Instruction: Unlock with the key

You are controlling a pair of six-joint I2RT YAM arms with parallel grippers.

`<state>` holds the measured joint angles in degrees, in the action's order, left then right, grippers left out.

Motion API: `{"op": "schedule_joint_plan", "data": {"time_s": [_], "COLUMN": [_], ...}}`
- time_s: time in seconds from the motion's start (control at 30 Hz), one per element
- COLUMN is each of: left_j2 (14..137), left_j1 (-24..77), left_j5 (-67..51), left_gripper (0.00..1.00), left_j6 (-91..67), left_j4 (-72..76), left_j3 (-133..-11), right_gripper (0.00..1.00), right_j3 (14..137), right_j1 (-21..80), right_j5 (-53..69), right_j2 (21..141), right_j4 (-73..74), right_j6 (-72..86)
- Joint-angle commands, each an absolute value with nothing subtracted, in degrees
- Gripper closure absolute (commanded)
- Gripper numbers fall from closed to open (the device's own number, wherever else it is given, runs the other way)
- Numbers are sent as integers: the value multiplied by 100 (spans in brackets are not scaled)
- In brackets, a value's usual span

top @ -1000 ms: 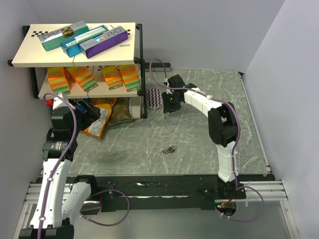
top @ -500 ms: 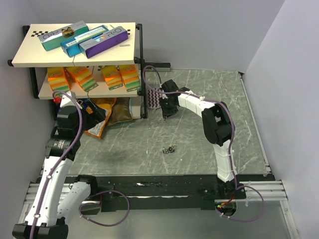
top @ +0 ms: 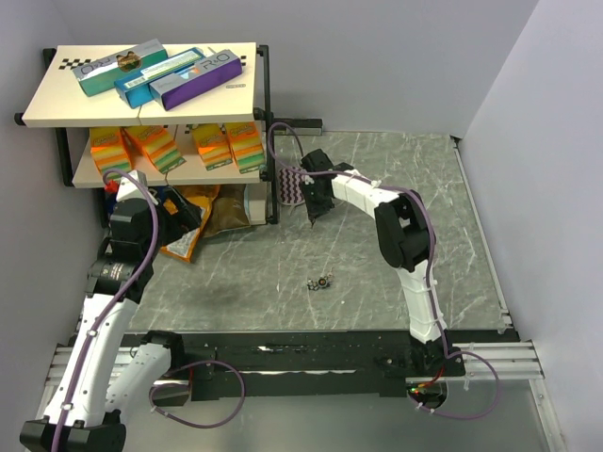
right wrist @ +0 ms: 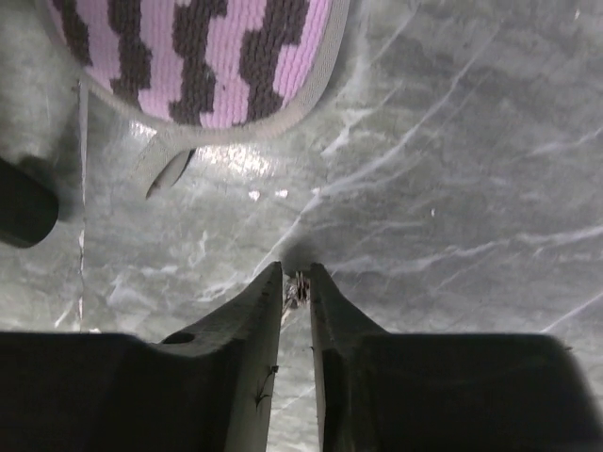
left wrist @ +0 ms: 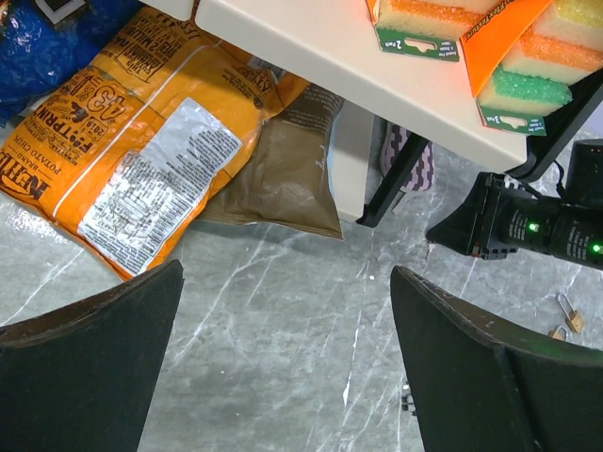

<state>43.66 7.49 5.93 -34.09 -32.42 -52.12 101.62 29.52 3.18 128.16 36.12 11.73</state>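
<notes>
Count across all views. Shelf rack (top: 57, 99): 1, with three boards. Long boxes (top: 174, 75): 3, one teal, one blue, one purple. Sponge packs (top: 155, 146): 4. Snack bags: 3, namely one orange bag (left wrist: 141, 141), one brown bag (left wrist: 283, 179) and one blue bag (left wrist: 47, 38). Purple-and-black striped pad (right wrist: 207, 56): 1. Small brass padlocks (left wrist: 566, 315): 2, as far as the left wrist view resolves them. Key (right wrist: 297, 288): 1, tiny and silvery. Robot arms: 2, the left arm (top: 104, 311) and the right arm (top: 415, 245).

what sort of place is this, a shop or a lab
Most likely a robotics lab cell dressed as a shop corner: two robot arms at a marble-look table, plain walls around it, and a shelf rack holding sponge packs, with snack bags underneath.
</notes>
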Motion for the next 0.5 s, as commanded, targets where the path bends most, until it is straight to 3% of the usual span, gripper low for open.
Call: {"op": "schedule_joint_plan", "data": {"time_s": [0.0, 0.13, 0.47], "left_j2": [4350, 4368, 4421], "left_j1": [782, 782, 782], "left_j5": [721, 756, 598], "left_gripper": [4, 4, 4], "left_j6": [-3331, -3331, -2849], "left_j4": [-3182, -3156, -3050], "left_j3": [-5475, -5484, -5633], "right_gripper": [79, 99, 100], "right_j3": [10529, 10556, 10135], "right_j1": [2971, 2988, 2979], "right_j5": [202, 220, 44], "right_j2": [12955, 12938, 12113], "right_j4": [3753, 3805, 3543], "right_j6": [1195, 1187, 1204]}}
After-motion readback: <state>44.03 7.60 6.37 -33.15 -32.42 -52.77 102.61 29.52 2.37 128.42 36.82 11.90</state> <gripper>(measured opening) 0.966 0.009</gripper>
